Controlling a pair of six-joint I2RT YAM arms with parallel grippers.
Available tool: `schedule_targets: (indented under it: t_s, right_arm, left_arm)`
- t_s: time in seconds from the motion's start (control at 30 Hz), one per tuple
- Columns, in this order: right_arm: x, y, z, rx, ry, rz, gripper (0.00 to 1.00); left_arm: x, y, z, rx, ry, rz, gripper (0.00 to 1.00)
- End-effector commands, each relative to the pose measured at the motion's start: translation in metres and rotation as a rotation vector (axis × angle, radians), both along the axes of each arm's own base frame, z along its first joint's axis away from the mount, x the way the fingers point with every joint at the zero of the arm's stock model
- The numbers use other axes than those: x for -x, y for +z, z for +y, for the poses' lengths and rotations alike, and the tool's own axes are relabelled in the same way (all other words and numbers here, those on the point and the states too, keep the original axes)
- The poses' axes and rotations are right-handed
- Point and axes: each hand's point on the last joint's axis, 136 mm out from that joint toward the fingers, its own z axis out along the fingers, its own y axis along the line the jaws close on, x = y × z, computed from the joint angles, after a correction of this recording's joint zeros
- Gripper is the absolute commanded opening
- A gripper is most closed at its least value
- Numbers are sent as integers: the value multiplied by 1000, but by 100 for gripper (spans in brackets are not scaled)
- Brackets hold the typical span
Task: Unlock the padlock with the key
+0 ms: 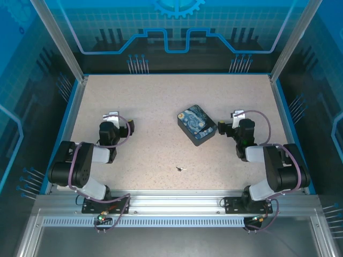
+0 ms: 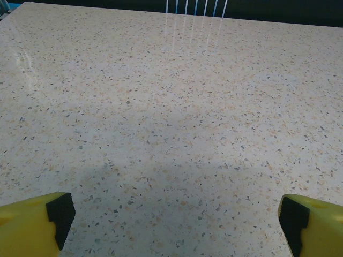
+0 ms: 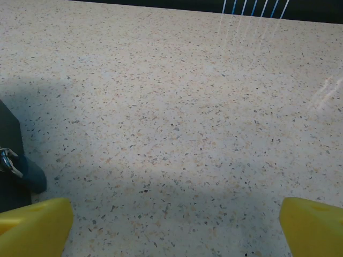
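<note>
The key (image 1: 179, 169) is a tiny silvery piece lying flat on the speckled table near the front middle, well away from both grippers. A small shiny metal part, which looks like the padlock (image 3: 6, 160), hangs on the dark side of the starry-night box (image 1: 196, 124) and is cut off by the left edge of the right wrist view. My right gripper (image 1: 223, 129) (image 3: 176, 217) stands open just right of the box, nothing between its yellow fingers (image 3: 37, 222). My left gripper (image 1: 130, 127) (image 2: 177, 214) is open over bare table, left of the box.
The box's dark side wall (image 3: 8, 139) sits close to my right gripper's left finger. Blue rails (image 1: 174, 75) and aluminium posts (image 1: 56, 37) frame the table. Bare speckled surface lies between the box and the key.
</note>
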Motion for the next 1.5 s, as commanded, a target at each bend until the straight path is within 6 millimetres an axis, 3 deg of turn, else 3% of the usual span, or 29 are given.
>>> schedule_targets:
  t_s: [0.0, 1.03, 1.1, 1.3, 1.4, 1.47]
  right_arm:
    - [-8, 13, 0, 0, 7, -44, 100]
    - [-8, 13, -1, -3, 7, -41, 100]
    - [-7, 21, -5, 4, -26, -47, 100]
    - [2, 71, -21, -23, -132, 7, 100]
    - [17, 84, -28, -157, -223, 94, 100]
    - [30, 86, -43, -278, -386, 196, 100]
  left_arm:
    - [-9, 16, 0, -5, -16, -47, 99]
    - [-9, 15, 1, -4, -12, -42, 99]
    - [-9, 15, 1, -4, -14, -30, 99]
    - [-13, 29, 10, -7, 43, 10, 99]
    - [-13, 38, 13, -9, 65, 35, 99]
    - [-16, 47, 14, -12, 69, 50, 99]
